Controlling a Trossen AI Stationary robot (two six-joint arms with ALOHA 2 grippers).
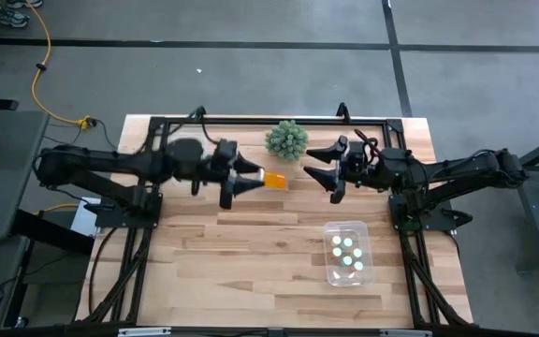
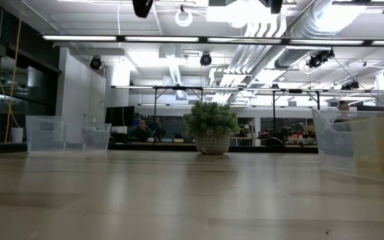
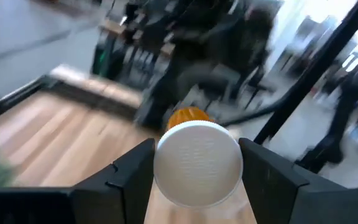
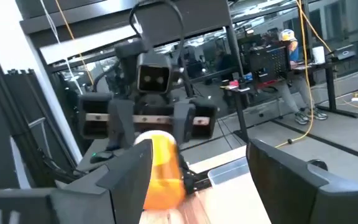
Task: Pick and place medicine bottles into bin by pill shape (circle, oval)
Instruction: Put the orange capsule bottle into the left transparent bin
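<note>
My left gripper (image 1: 256, 180) is shut on a medicine bottle (image 1: 275, 180) with an orange body and a white cap, high above the table's far middle. My right gripper (image 1: 309, 164) faces it from the right, open, a short gap from the bottle's orange end. In the right wrist view the bottle (image 4: 161, 169) shows beside my own open fingers (image 4: 129, 177). A clear bin (image 1: 348, 253) at the near right holds several white-capped bottles. My left gripper pinches the bottle at its white cap end (image 3: 197, 163) between its two fingers (image 3: 134, 171), one on each side. The fingers lie level and point toward the table's right, along the bottle. The bottle is lifted clear and lies level, its orange body (image 3: 189, 116) sticking out past the fingertips.
A spiky green plant ball (image 1: 286, 139) in a woven pot stands at the far middle, just behind the grippers. The low view shows it (image 2: 211, 127) with clear bins on either side (image 2: 65, 133) (image 2: 359, 150). Bare wood spreads over the near left.
</note>
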